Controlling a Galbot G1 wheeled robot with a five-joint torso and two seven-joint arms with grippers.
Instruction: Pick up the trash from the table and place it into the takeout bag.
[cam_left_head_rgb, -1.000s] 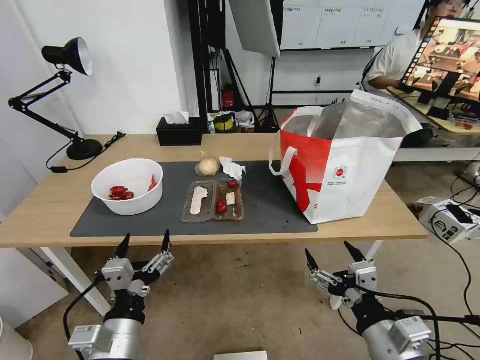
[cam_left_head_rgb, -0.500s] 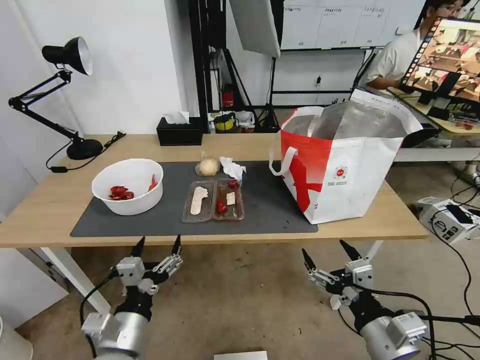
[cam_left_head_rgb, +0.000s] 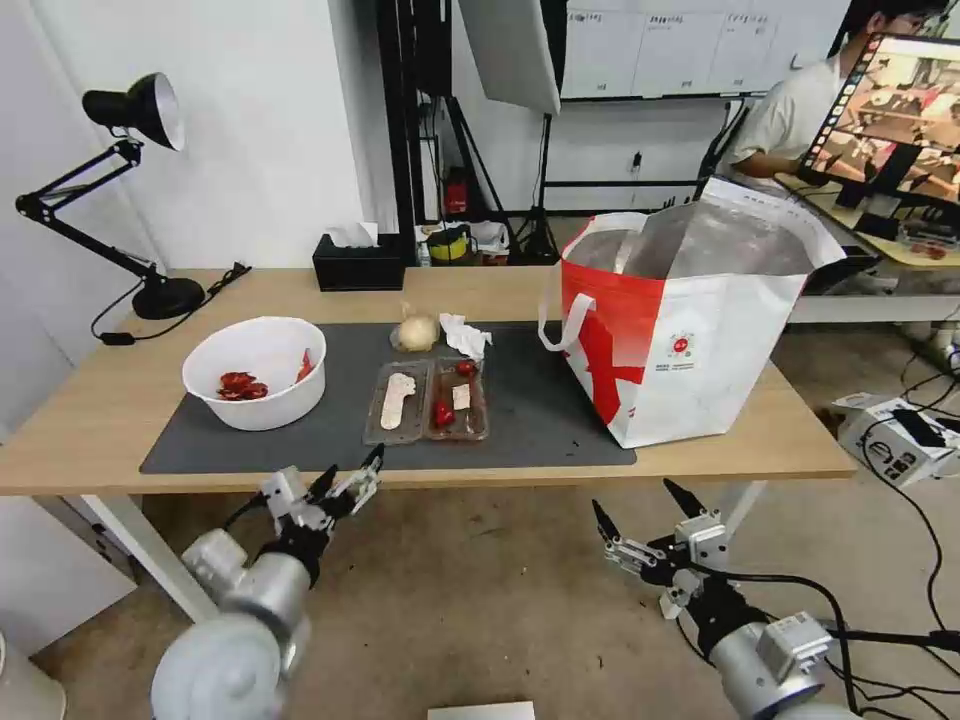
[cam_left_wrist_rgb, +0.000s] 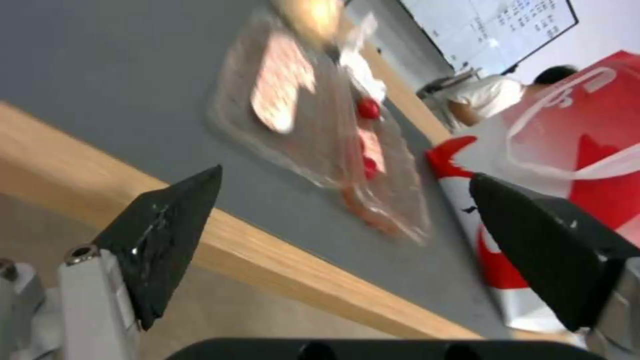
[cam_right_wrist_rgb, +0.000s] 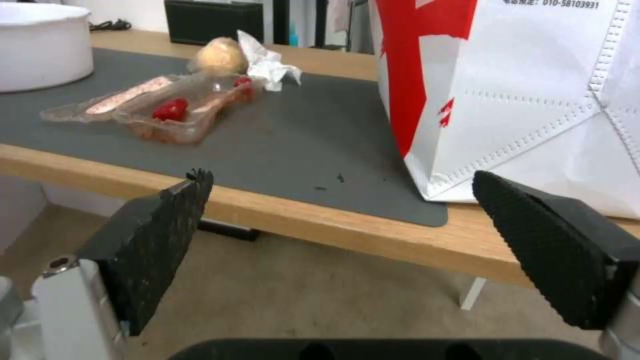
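gaping empty left hand (cam_left_head_rgb: 350, 474) at table (cam_left_head_rgb: 100, 400) edge

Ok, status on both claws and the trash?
Left claw open, at table edge near plastic tray. Right claw open, low. Trash untouched, takeout bag open. Nothing blocking.

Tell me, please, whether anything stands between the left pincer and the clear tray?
Nothing visible does. The left pincer, open, sits at the table's front edge, just short of the tray. Between them lie bare wood and grey mat. The right pincer hangs open in front of the edge.
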